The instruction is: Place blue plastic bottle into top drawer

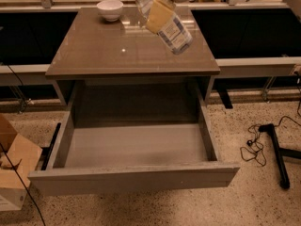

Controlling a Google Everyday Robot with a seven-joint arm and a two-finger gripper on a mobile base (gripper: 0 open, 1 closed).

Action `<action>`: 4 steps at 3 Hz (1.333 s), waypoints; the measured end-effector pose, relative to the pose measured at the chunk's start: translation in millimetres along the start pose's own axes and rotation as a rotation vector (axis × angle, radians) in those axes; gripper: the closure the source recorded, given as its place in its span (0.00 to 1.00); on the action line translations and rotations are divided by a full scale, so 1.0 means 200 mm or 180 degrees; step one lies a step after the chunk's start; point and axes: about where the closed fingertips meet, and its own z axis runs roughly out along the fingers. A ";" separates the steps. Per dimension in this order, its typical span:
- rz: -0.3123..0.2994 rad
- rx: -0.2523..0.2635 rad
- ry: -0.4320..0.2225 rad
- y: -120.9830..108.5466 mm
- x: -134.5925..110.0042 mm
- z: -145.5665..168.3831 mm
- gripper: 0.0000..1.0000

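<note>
The blue plastic bottle [175, 32] is clear with a pale label and hangs tilted above the brown table top [108, 51], its base pointing down to the right. My gripper [157, 13] is shut on the bottle's middle, with a yellowish finger pad [159, 14] across it. The cap is out of view above the picture's top edge. The top drawer [134, 178] is pulled wide open below the table top, grey and empty inside. The bottle is over the table's right rear area, behind the drawer opening.
A white bowl [110, 9] stands at the table's back left. A cardboard box [14, 166] sits on the floor at the left. A black stand leg and cable [270, 147] lie on the floor at the right. Dark cabinets run behind.
</note>
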 end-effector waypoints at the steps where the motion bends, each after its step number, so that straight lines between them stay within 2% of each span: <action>1: -0.0120 -0.0211 0.0238 0.19 0.10 0.02 1.00; 3: -0.0244 -0.0848 0.0698 0.73 0.33 0.20 1.00; 4: -0.0233 -0.1041 0.0920 0.97 0.45 0.42 1.00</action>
